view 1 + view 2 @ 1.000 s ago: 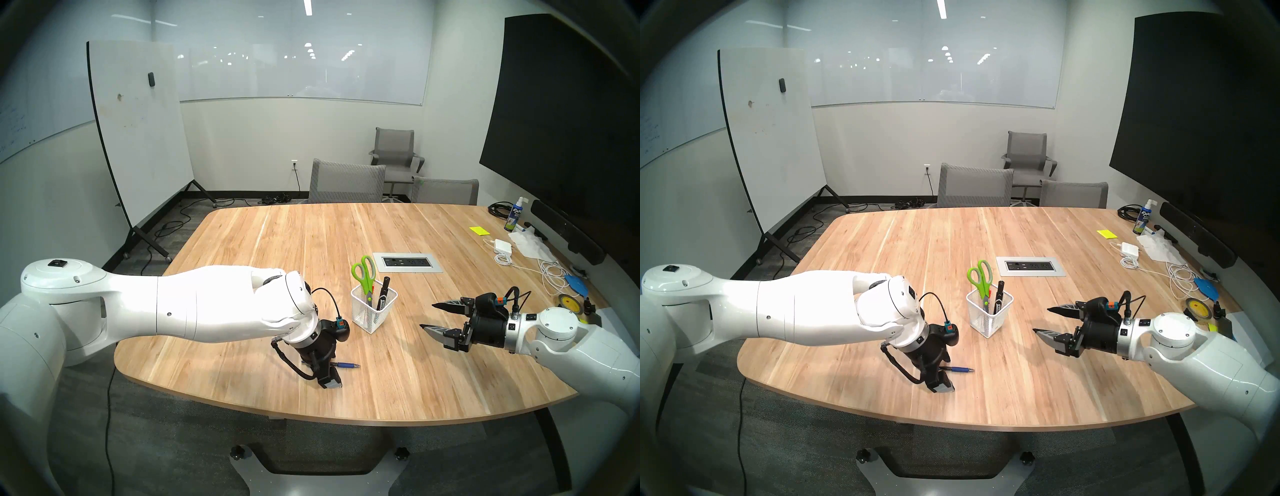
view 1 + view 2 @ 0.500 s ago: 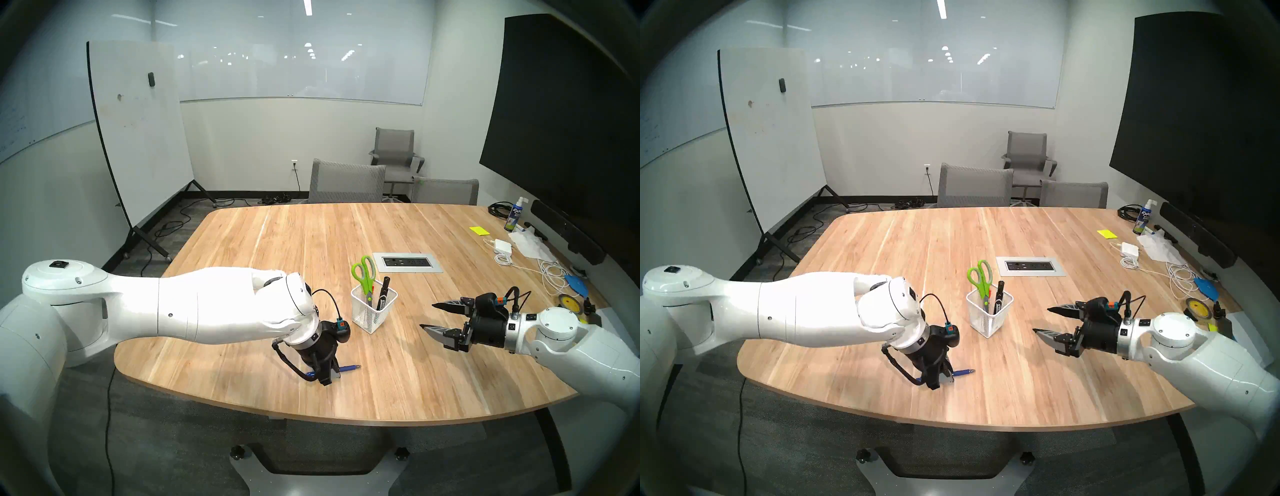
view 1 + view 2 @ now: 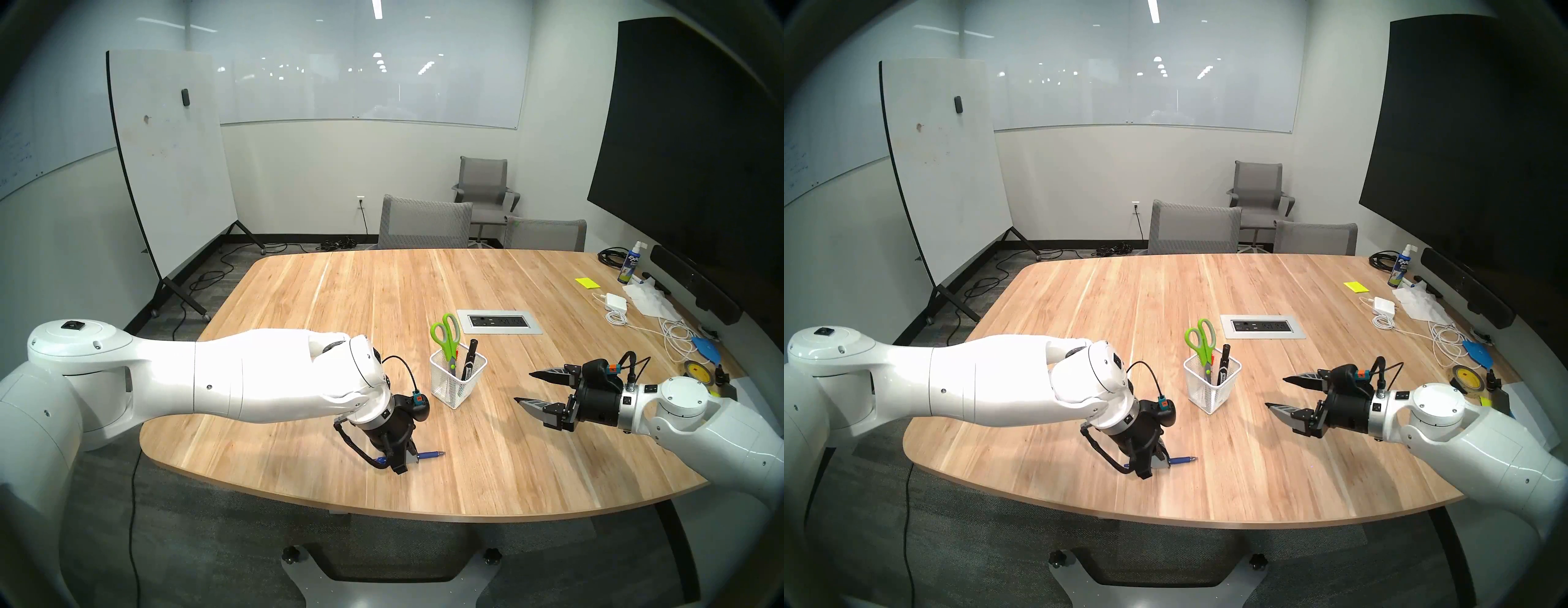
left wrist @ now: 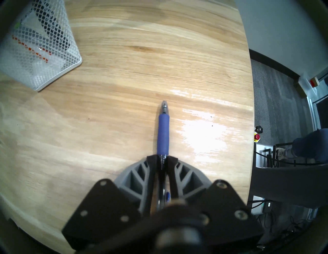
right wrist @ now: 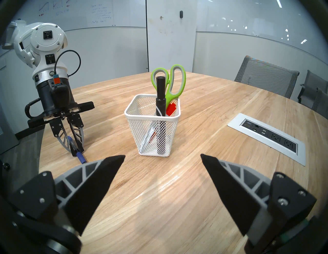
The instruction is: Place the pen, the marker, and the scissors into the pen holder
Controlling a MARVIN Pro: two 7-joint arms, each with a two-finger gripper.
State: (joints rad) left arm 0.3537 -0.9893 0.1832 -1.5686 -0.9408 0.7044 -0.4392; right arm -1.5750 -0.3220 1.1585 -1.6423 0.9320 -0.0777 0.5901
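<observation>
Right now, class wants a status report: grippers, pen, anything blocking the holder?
Left gripper shut on pen, pen low over the table. Right gripper open, empty. Scissors, marker in pen holder. Path clear.

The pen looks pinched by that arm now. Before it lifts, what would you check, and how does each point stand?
1. Left gripper closed on the pen: ok, fingers press both sides of the barrel.
2. Grip spot: behind the blue sleeve, so the tip end sticks out forward; ok.
3. Pen clear of the table: cannot tell.
4. Pen holder upright: ok.
5. Room inside beside the scissors and marker: ok, open space shows.
6. Right gripper open and clear of the route: ok.
</observation>
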